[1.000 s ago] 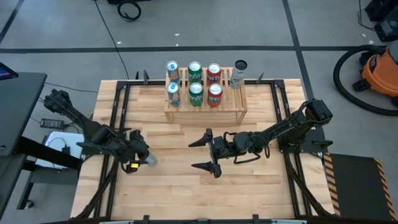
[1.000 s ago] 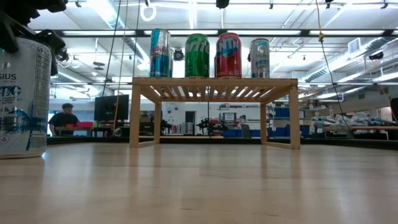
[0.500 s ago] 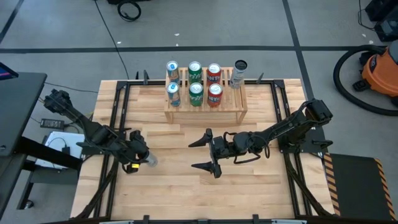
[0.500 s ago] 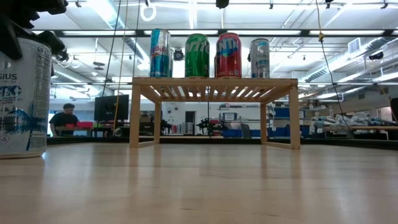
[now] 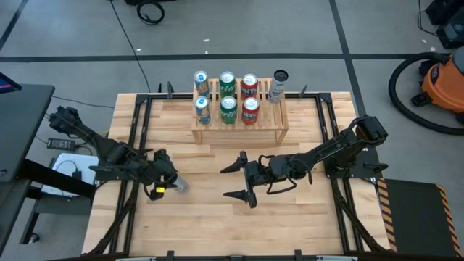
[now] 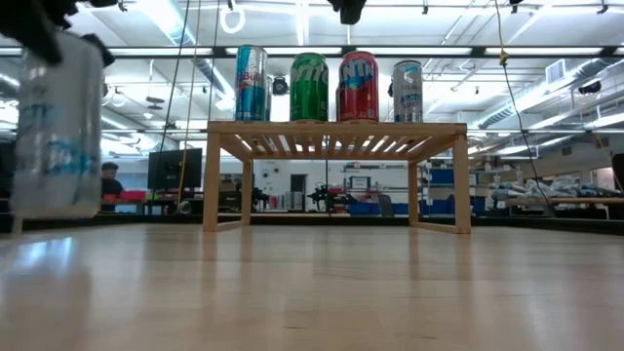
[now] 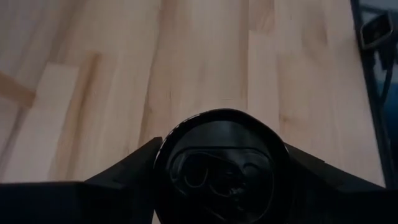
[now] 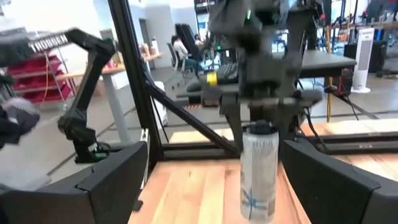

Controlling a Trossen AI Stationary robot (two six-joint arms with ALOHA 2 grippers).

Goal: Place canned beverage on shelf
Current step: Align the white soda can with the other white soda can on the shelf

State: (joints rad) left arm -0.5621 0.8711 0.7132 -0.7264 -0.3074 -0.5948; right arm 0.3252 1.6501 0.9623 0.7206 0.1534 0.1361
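I have the tall white canned beverage with blue print (image 6: 58, 127) clamped by its top in my left gripper (image 5: 168, 183); the left wrist view shows its dark lid between my two dark fingers (image 7: 121, 171), closed tight against it. In the low view its base hangs above the light wooden desk (image 5: 210, 217), clear of the surface. From above, the can sits over the left part of the desk, well apart from the shelf.

The light natural-wood shelf with a slatted top (image 5: 239, 125) stands at the far edge of the desk, near the middle. It carries six cans in two rows: a blue-and-silver can (image 5: 201, 80), a green can (image 5: 227, 81) and a red can (image 5: 249, 83) in the back row, and the same three colours in front of them. A slim grey can with a dark top (image 5: 277, 85) stands at the right end of the back row. The front row's right-hand slot (image 5: 271, 116) holds nothing.

My right gripper (image 5: 241, 179) waits over the middle of the desk with its fingers spread wide, holding nothing, pointed toward the left arm. Bare wood lies between the held can and the shelf front. Black frame rails (image 5: 138, 123) run along the desk's sides.
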